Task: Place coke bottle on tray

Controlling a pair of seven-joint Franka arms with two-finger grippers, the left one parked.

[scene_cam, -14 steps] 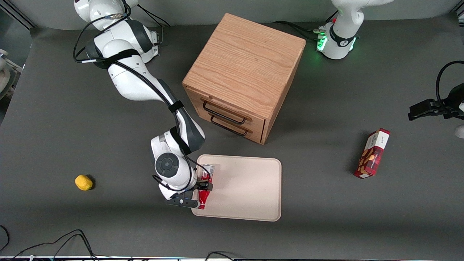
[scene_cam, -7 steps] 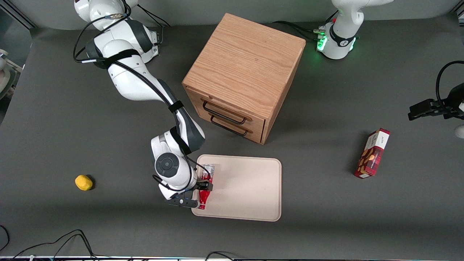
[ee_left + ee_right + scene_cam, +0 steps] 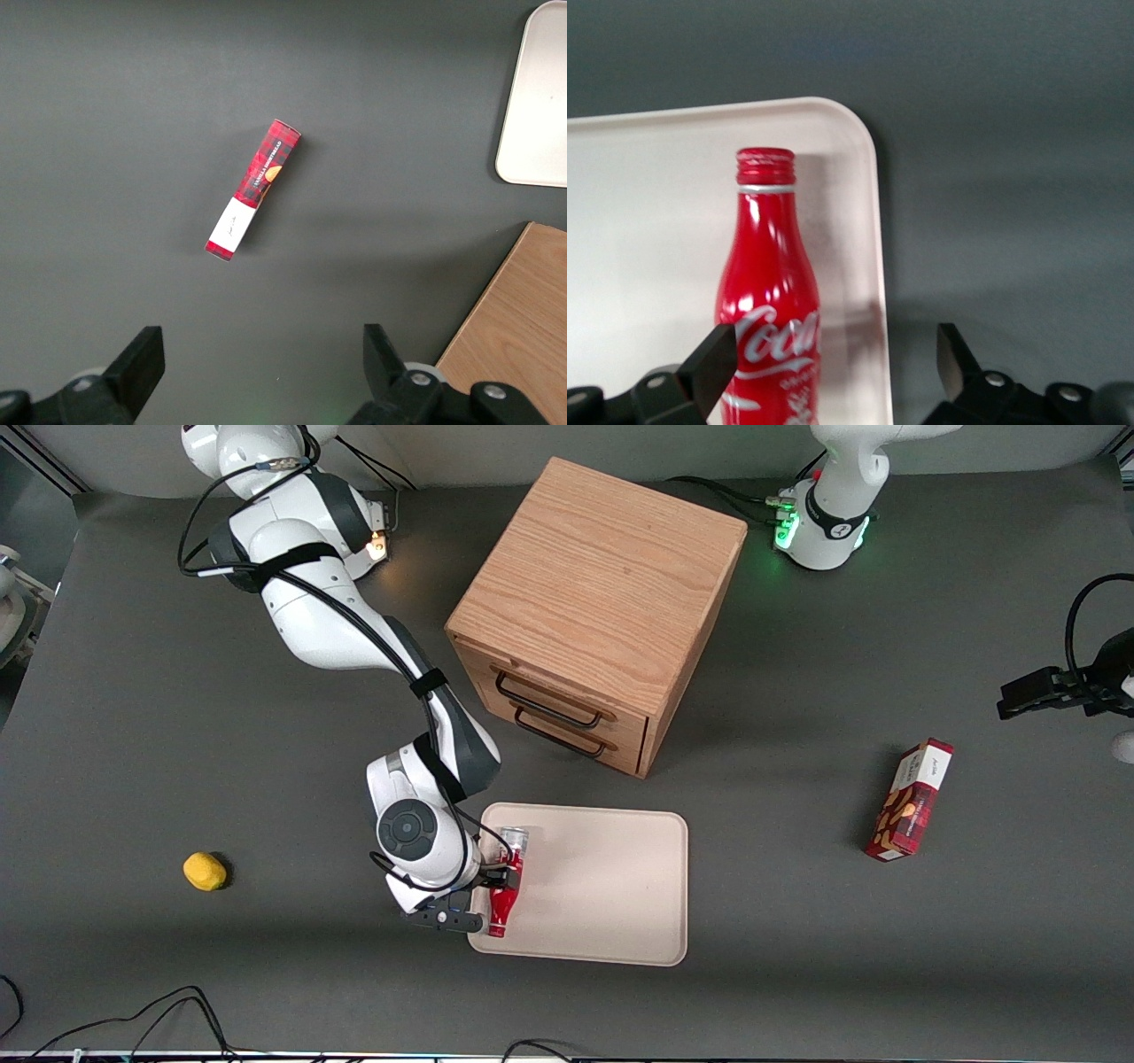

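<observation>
Coke bottle [image 3: 769,301]: glossy red, lying on smooth beige tray [image 3: 647,230]; gripper [image 3: 833,354] spread.

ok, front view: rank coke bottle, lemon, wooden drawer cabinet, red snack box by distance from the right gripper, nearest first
The gripper hangs over the tray's end toward the working arm.
1. Coke bottle: right at the gripper, lying on the tray.
2. Wooden drawer cabinet: farther from the camera.
3. Lemon: toward the working arm's end of the table.
4. Red snack box: toward the parked arm's end.

Robot lab — grey mat [image 3: 177,717], loose cables [image 3: 159,1010].
</observation>
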